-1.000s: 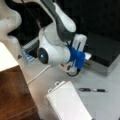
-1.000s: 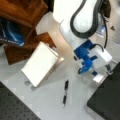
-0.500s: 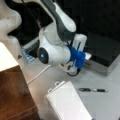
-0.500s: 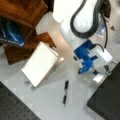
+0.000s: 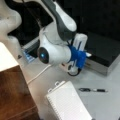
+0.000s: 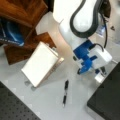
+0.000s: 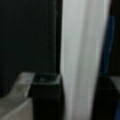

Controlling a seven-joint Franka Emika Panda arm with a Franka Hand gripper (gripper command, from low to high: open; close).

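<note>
1. The gripper (image 5: 72, 71) hangs low over the grey table (image 5: 110, 100), close against the front edge of the black box (image 5: 105, 50); in a front view it sits at (image 6: 100, 73), just off that box's corner (image 6: 107, 100). Whether its fingers are spread or clenched cannot be told: the blue mount and white wrist housing hide them.
2. The black pen (image 5: 93, 89) is the nearest loose thing. It lies flat on the table, a little away from the black box and apart from the gripper, also seen at (image 6: 65, 93).
3. The white notepad (image 5: 67, 102) lies farther from the black box than the pen, with one edge toward the wooden block (image 5: 15, 95); it touches neither pen nor gripper.
4. My judgement for working well here: keep the wrist clear of the box edge, since there is little room beside it.
5. A pen this thin would be best met across its barrel, near its middle.
</note>
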